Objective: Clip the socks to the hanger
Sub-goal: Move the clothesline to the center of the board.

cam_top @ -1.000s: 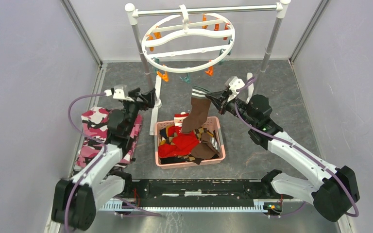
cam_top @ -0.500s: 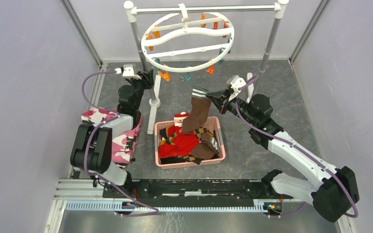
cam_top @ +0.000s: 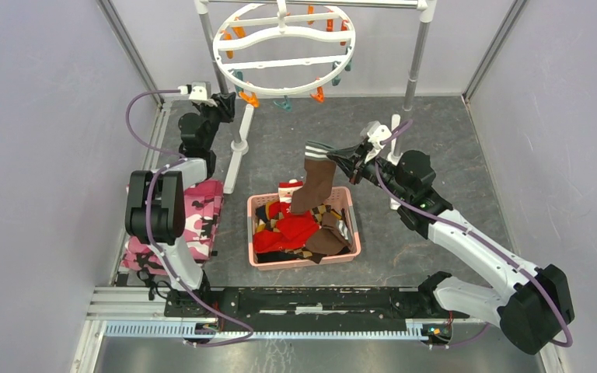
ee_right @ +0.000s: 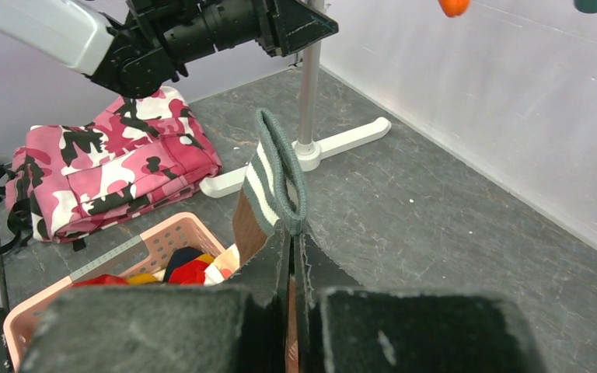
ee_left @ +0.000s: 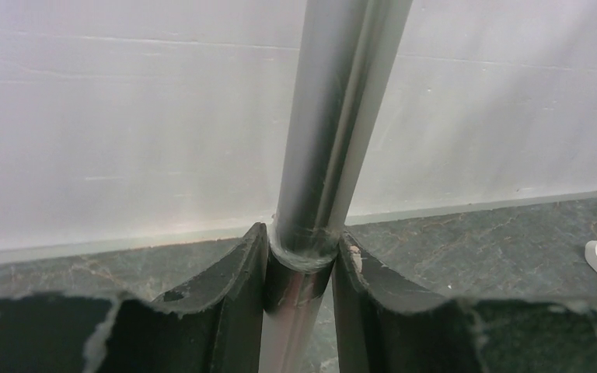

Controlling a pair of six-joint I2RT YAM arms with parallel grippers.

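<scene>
The brown sock (cam_top: 316, 180) hangs cuff-up, its toe trailing into the pink basket (cam_top: 258, 258), and the right hand (cam_top: 347, 159) is clamped on its striped cuff. The hanger (cam_top: 284, 61) lies higher, behind and to the left of the cuff. The left hand (ee_left: 299, 272) is nearer the hanger, but its wrist view shows it closed around the rack pole (ee_left: 334, 124). Only the overhead view shows the gap between sock and hanger.

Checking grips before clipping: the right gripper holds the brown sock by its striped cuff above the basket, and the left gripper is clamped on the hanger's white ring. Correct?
One slip: the left gripper is clamped on the rack's metal pole instead, as the left wrist view shows. The right gripper does hold the brown sock by its cuff above the basket.
</scene>
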